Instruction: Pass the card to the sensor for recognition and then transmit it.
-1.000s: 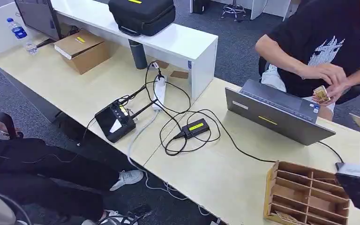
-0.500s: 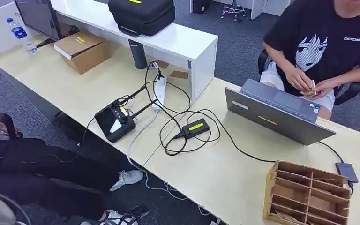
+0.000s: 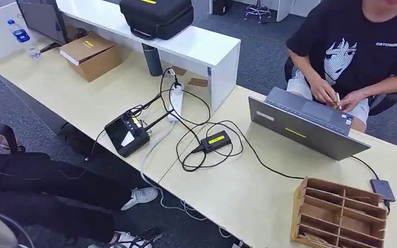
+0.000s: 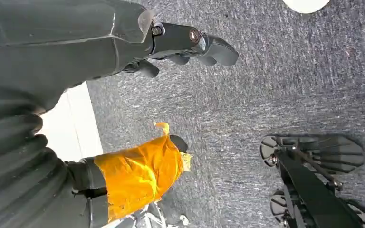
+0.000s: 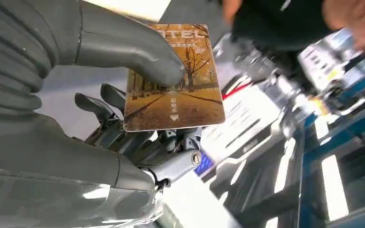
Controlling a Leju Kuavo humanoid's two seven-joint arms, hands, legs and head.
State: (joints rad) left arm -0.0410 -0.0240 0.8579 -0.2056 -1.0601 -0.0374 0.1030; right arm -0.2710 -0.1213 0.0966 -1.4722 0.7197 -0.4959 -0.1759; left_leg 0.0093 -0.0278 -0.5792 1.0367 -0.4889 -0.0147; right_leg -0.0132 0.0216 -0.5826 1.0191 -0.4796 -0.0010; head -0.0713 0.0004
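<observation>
While pinching the hotel key card (image 5: pixel 180 95) between the thick thumb (image 5: pixel 138 57) and the darker fingers beneath, leaves most of the printed autumn-road face uncovered. Grips near one edge only, probably so that the free end can be laid against a reader without the right hand (image 5: pixel 95 142) getting in the way. Looks firm enough, with the thumb pressed flat onto the card.

Hangs low over the grey carpet, as for the left hand (image 4: pixel 76 52): fingers (image 4: pixel 214 45) spread apart, nothing held, one digit wrapped in orange tape (image 4: pixel 138 173). Seems parked out of the way while the other side works.

Near the lower right of the head view, beside the wooden slotted organiser (image 3: pixel 338 214) on the pale table (image 3: pixel 238 191), lies a small grey cabled device (image 3: pixel 382 189), likely the sensor. Further up, behind the open laptop (image 3: pixel 305 124), sits a person (image 3: pixel 362 46) handling something small with both hands, well placed to receive the card afterwards. Scan probably already done.
</observation>
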